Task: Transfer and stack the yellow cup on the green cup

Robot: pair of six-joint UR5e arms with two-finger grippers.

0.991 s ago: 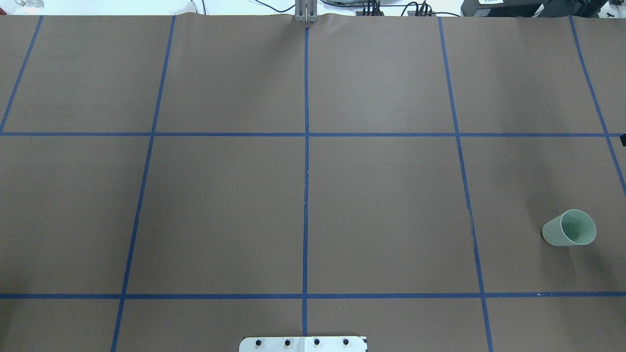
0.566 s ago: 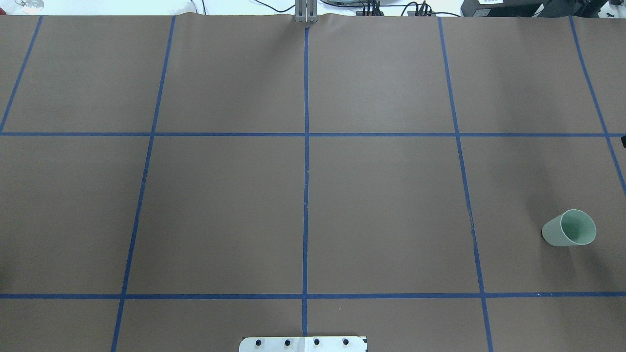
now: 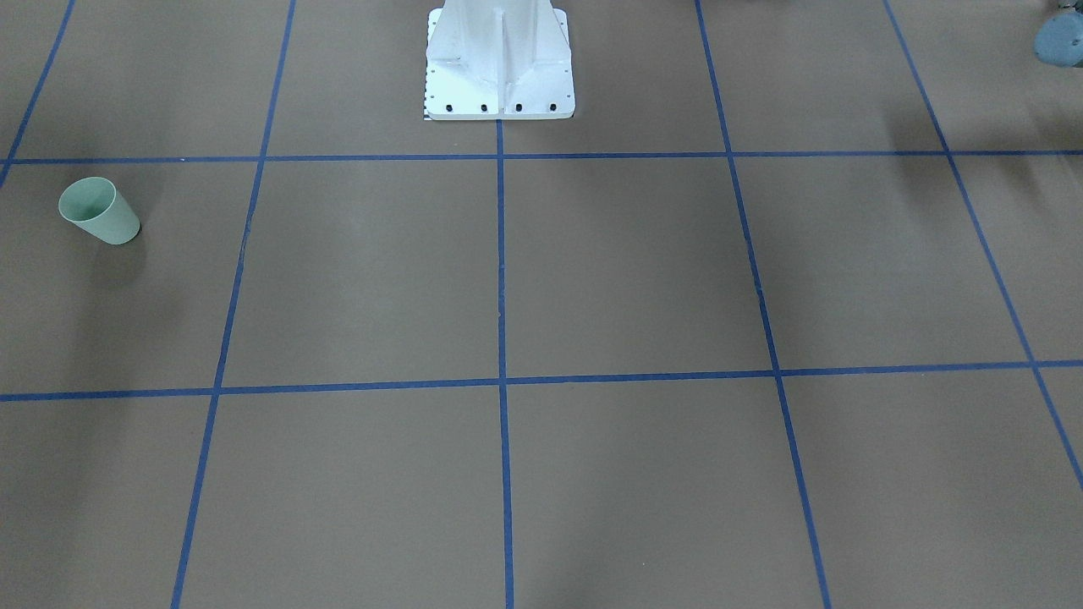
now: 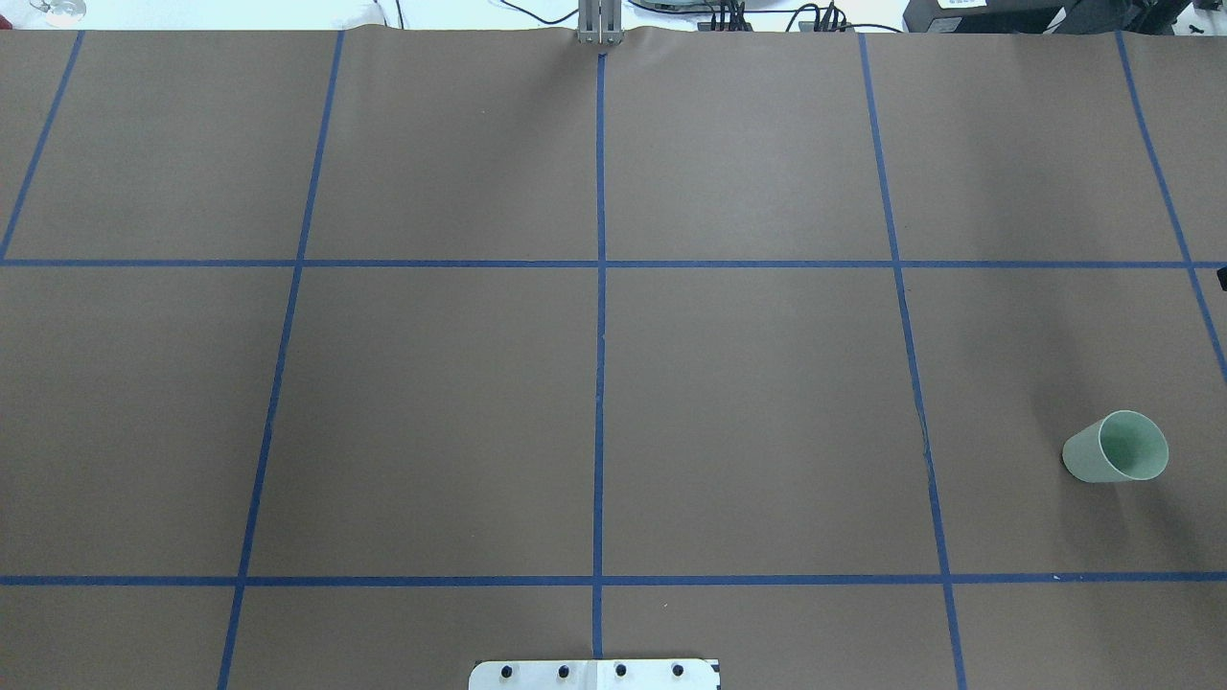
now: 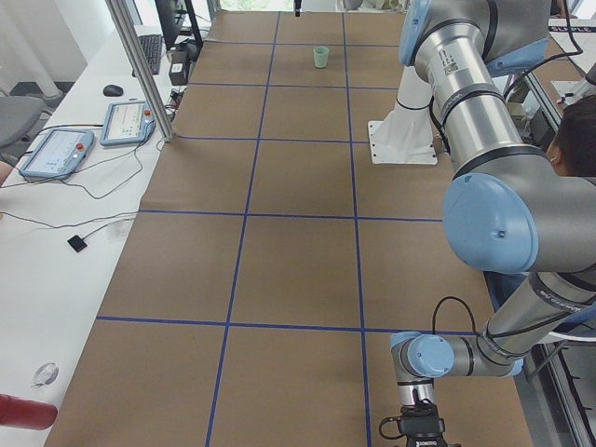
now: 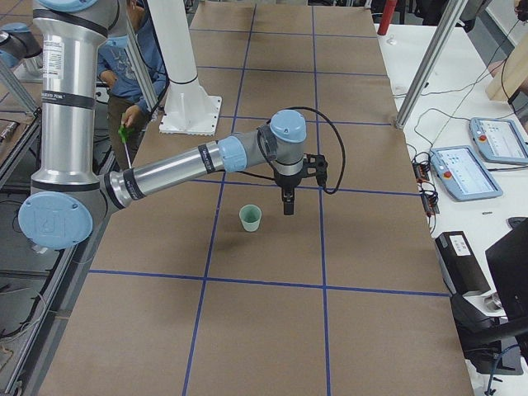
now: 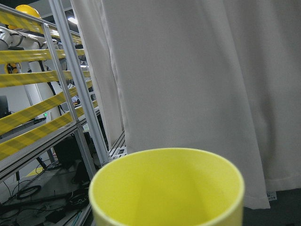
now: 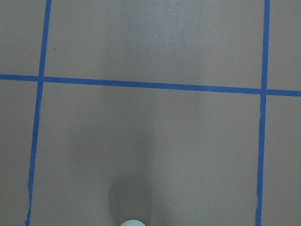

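Note:
The green cup stands upright on the brown table at my right side; it also shows in the front view, the left view and the right view. Its rim just shows at the bottom edge of the right wrist view. My right gripper hangs point-down just beside this cup, apart from it; I cannot tell if it is open or shut. The yellow cup fills the bottom of the left wrist view, mouth toward the camera. My left gripper is at the table's left end, cut off by the frame edge; it holds the yellow cup.
The white robot base stands at the table's near middle. Blue tape lines grid the brown table. Teach pendants and cables lie on a white side bench. An operator sits behind the robot.

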